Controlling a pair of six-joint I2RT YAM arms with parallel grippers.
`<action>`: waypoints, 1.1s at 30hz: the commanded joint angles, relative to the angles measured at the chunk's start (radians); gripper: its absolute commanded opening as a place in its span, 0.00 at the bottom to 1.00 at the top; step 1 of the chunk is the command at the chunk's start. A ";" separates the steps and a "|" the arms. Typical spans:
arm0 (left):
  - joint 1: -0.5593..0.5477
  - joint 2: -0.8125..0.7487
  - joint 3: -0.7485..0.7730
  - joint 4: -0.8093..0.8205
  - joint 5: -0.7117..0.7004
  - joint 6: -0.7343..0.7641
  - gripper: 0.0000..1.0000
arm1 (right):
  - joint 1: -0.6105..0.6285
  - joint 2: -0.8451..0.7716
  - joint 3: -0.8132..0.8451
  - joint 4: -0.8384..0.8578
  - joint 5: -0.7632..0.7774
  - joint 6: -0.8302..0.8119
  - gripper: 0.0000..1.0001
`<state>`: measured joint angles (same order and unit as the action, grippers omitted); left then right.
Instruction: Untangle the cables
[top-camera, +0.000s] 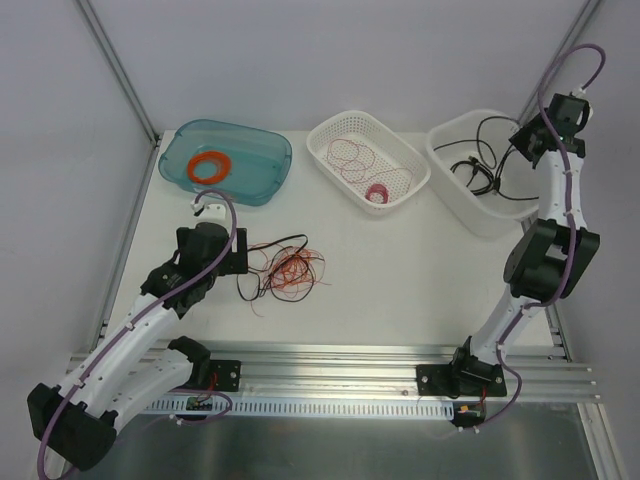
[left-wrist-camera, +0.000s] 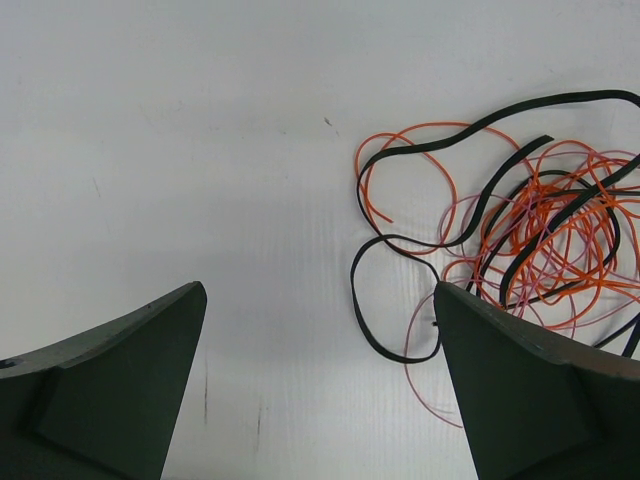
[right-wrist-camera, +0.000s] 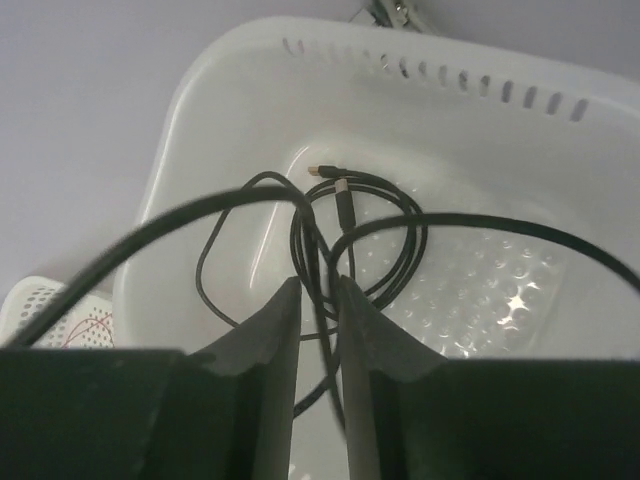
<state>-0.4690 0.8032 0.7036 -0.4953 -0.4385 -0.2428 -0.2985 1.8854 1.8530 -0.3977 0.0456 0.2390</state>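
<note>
The cables (top-camera: 290, 268) lie as a loose tangle of thin black, orange and pale red wires on the white table, just right of my left gripper (top-camera: 244, 252). In the left wrist view the tangle (left-wrist-camera: 540, 230) spreads to the upper right, and a black loop reaches beside the right finger. My left gripper (left-wrist-camera: 320, 290) stands wide open with bare table and the black loop in view between its fingers. My right gripper (top-camera: 516, 148) hangs over the white tub (top-camera: 500, 215). Its jaws (right-wrist-camera: 318, 282) stand slightly apart, and a black cable (right-wrist-camera: 350, 200) runs loosely through the gap and coils in the tub (right-wrist-camera: 230, 70).
A blue tray (top-camera: 250, 160) holding a thick orange ring (top-camera: 210, 167) sits at the back left. A white basket (top-camera: 318, 155) at the back centre holds red wire loops and a small pink spool (top-camera: 377, 193). An aluminium rail (top-camera: 350, 360) runs along the near edge.
</note>
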 joint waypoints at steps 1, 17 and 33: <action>0.013 0.005 -0.012 0.029 0.026 0.019 0.99 | 0.007 0.001 0.035 0.073 -0.122 -0.018 0.35; 0.012 0.010 -0.009 0.046 0.277 0.057 0.99 | 0.248 -0.394 -0.279 -0.038 -0.127 -0.168 0.89; -0.097 0.163 0.019 0.133 0.617 0.040 0.97 | 0.789 -0.828 -0.868 -0.069 -0.201 -0.133 0.91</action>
<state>-0.5068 0.9066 0.6888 -0.3843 0.1753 -0.1913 0.4278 1.1229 1.0363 -0.4881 -0.1322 0.0818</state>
